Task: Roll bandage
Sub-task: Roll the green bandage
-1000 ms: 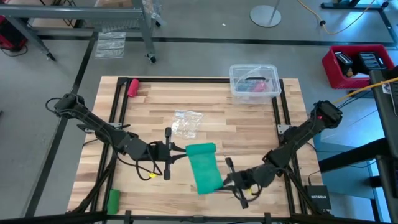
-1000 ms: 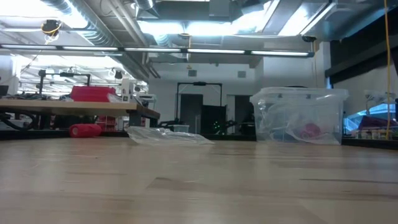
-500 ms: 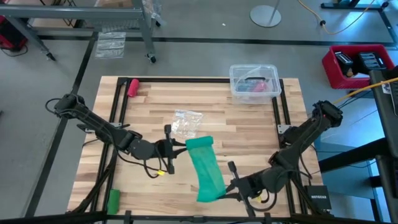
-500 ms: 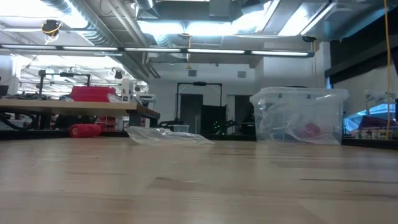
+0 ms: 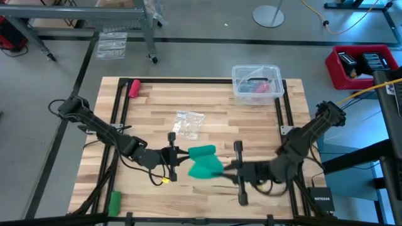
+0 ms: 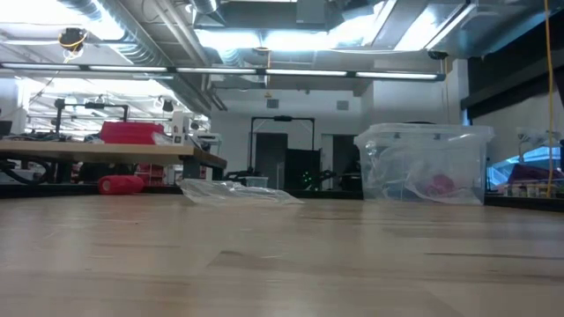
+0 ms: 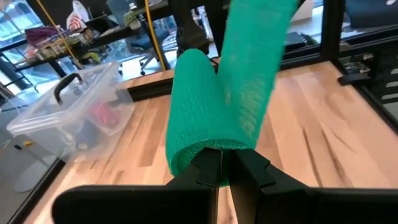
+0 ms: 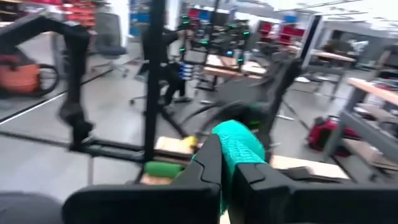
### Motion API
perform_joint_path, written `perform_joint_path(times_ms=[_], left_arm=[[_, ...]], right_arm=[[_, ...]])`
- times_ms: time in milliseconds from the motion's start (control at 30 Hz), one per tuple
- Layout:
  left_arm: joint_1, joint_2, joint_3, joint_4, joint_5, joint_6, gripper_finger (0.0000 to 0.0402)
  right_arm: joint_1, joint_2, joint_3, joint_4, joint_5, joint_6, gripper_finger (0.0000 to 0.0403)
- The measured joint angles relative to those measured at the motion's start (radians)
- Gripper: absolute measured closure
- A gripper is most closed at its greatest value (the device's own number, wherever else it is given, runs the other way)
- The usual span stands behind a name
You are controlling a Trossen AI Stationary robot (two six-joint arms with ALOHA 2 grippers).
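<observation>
bandage held off the table near its front centre. left gripper clamped on its rolled end; right gripper clamped on the loose end.

Both arms reach in high above the table toward the middle of the near side. The left gripper points rightward, fingers pinched together on the bandage. The right gripper faces it from the opposite side, likewise clamped on the cloth's other end.
</observation>
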Motion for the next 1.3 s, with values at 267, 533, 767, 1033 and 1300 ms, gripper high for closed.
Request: perform_joint_path(times_ms=[267, 533, 767, 1033, 1300], left_arm=[[-0.056, 0.006, 0.0, 0.041, 0.028, -0.005, 0.0389], [-0.095, 0.013, 0.0, 0.063, 0.048, -0.029, 0.0389], [-0.133, 0.013, 0.0, 0.172, 0.049, 0.057, 0.0389], [-0.139, 0.013, 0.0, 0.209, 0.055, 0.036, 0.0389], [-0.15, 0.013, 0.0, 0.219, 0.054, 0.036, 0.0389]], right_arm=[[-0.169, 0.0, 0.054, -0.076, -0.028, -0.021, 0.04], [-0.34, 0.0, 0.054, -0.167, -0.085, 0.085, 0.04], [-0.435, 0.0, 0.054, -0.308, -0.141, 0.191, 0.04], [-0.491, 0.007, 0.055, -0.37, -0.261, 0.263, 0.0392], [-0.511, 0.007, 0.055, -0.457, -0.273, 0.379, 0.0255]])
